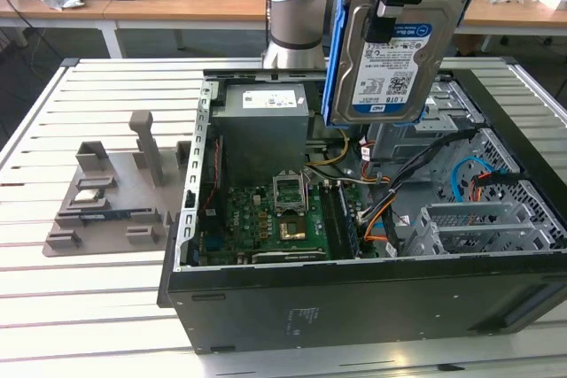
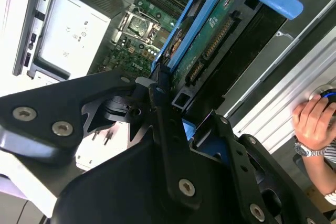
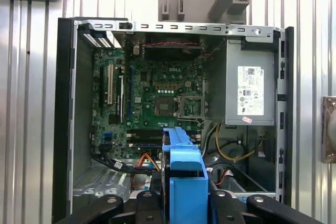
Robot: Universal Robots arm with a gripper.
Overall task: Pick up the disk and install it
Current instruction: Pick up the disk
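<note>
Jaws pinching the disk [image 1: 399, 68], hanging over open computer case [image 1: 354, 303], motherboard [image 1: 257, 219] and power supply [image 1: 261, 121] inside

We are counting one of each thing here. We are seeing one arm [image 1: 297, 15], one gripper [image 1: 383, 19], one disk [image 1: 396, 50] and one blue bracket [image 3: 181, 182]. We are counting one open case [image 1: 354, 298], and inside it one power supply [image 1: 263, 126] and one motherboard [image 1: 257, 219]. We are finding one grey tray [image 1: 66, 236], and on it one chip [image 1: 86, 196] and one memory stick [image 1: 102, 216]. In the second wrist view we are counting one hand [image 2: 315, 121] and one watch [image 2: 307, 150].
</note>
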